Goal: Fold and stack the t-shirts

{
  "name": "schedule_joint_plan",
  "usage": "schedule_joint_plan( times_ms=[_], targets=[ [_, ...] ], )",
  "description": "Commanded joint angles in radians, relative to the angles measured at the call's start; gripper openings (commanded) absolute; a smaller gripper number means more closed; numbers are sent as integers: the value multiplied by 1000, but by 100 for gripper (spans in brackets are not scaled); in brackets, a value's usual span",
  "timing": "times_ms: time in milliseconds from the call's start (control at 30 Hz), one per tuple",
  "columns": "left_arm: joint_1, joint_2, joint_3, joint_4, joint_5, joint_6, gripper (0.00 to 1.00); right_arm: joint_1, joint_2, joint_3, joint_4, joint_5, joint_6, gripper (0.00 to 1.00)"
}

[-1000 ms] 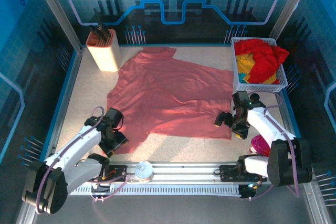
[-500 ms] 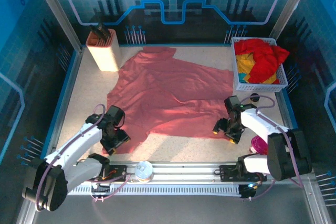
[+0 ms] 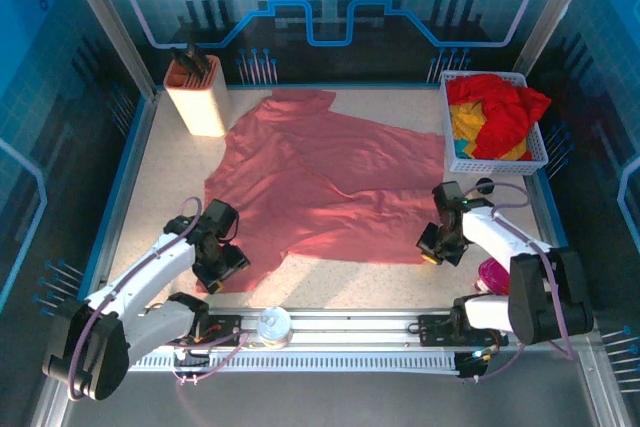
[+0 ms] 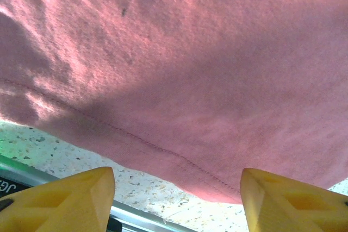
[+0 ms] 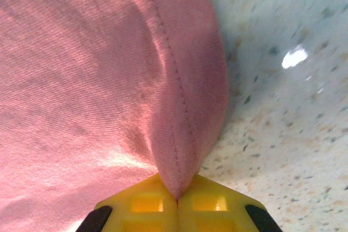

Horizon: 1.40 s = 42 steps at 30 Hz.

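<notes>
Right end effector [image 5: 176,195] grips pink t-shirt [image 3: 320,182] hem — left end effector [image 4: 176,182] (open) seemingly above.

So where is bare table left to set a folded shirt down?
Bare table runs between the salmon-pink t-shirt and the near rail, and along the left edge, nearer than the utensil holder. Crowded: the far right, by the white basket.

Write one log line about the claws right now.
left claw: open, at pink t-shirt hem | right claw: shut on pink t-shirt edge | fold: not done
</notes>
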Motion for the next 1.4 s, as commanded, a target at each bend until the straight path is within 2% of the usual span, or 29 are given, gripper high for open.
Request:
schedule_joint_plan(
  times_ms=[0,200,367,567,700,1000,1233,1367],
  targets=[
    [-8,17,9,-5,23,33,63,-82,2,79,-14,-6,-72,0],
    [-35,52,-3,14,24,31,63,-208,-13,156,-26,-3,-129,0],
    [-67,80,15,-18,17,34,58,-238,9,167,-24,-7,-149,0],
    [-150,160,59,-119,-34,16,54,-241,20,144,-3,-40,-153,0],
    [-206,179,90,-177,-97,-26,56,-240,24,130,9,-64,-161,0],
    [-223,167,33,-115,-128,-93,61,-241,23,135,8,-79,-176,0],
    [-229,202,-18,42,-30,-143,62,-242,16,155,2,-109,-177,0],
    [-236,231,-43,92,-38,-159,62,-243,-1,150,1,-114,-177,0]
  ],
)
